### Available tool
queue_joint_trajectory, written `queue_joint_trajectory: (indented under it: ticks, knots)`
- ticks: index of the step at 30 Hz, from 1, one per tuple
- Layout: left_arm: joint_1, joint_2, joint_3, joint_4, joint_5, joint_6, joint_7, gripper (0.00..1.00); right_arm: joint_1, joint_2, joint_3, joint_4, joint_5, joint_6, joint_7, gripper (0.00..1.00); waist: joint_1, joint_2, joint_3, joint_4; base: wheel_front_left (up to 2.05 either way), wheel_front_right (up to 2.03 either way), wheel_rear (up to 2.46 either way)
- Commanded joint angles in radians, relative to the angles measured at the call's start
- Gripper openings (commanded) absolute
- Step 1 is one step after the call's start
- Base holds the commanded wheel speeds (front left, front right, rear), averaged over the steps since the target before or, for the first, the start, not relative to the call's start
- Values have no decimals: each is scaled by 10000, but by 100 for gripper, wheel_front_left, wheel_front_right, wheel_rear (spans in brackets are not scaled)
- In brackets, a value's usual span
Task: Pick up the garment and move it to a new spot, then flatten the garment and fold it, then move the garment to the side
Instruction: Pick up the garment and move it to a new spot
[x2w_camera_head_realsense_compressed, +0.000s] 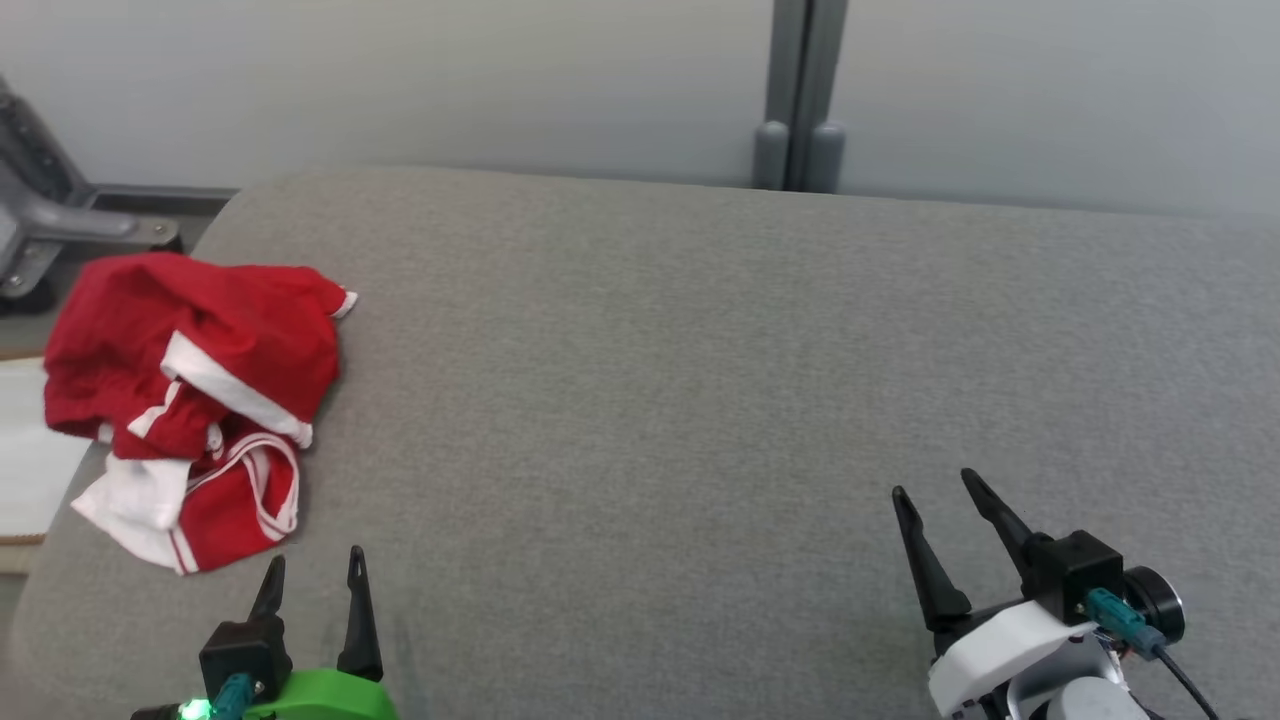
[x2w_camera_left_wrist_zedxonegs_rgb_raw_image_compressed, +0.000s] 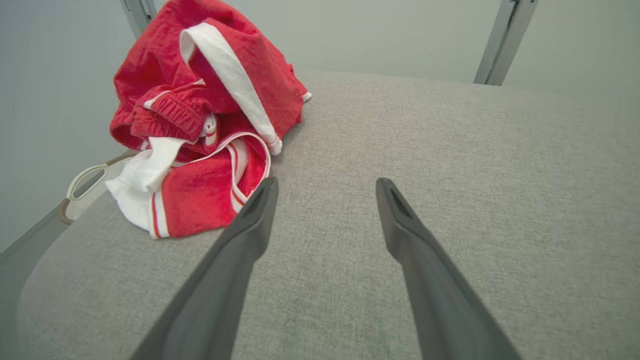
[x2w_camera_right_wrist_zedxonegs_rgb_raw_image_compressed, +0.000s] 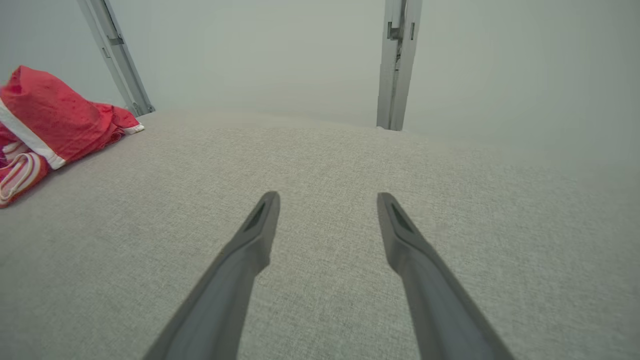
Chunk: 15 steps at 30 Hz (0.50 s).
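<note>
Here, the left hand (x2w_camera_head_realsense_compressed: 316, 557) (x2w_camera_left_wrist_zedxonegs_rgb_raw_image_compressed: 327, 181) is hovering low over the grey fabric-covered worktop (x2w_camera_head_realsense_compressed: 650, 400), its two dark fingers spread fully apart and holding nothing. The crumpled red shorts with white trim (x2w_camera_head_realsense_compressed: 200, 390) (x2w_camera_left_wrist_zedxonegs_rgb_raw_image_compressed: 210, 100) are lying just ahead of it and to its left, their nearest hem close to its left fingertip. The right hand (x2w_camera_head_realsense_compressed: 933, 483) (x2w_camera_right_wrist_zedxonegs_rgb_raw_image_compressed: 327, 195) is likewise standing wide open and empty over bare fabric, the shorts (x2w_camera_right_wrist_zedxonegs_rgb_raw_image_compressed: 45, 110) sitting well apart from it, far off to its left.
</note>
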Motion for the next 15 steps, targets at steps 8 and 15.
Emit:
queue_joint_trajectory:
  ticks: [8, 15]
  knots:
    - [494, 9, 729, 46, 346, 139, -111, 100, -408, -22, 913, 447, -302, -3, -130, 100, 0, 0, 376, 2494, 0, 0, 0]
    - [564, -1, 1306, 18, 188, 122, -107, 100, -629, -77, 1385, 513, -199, -4, -128, 100, 0, 0, 589, 2671, 0, 0, 0]
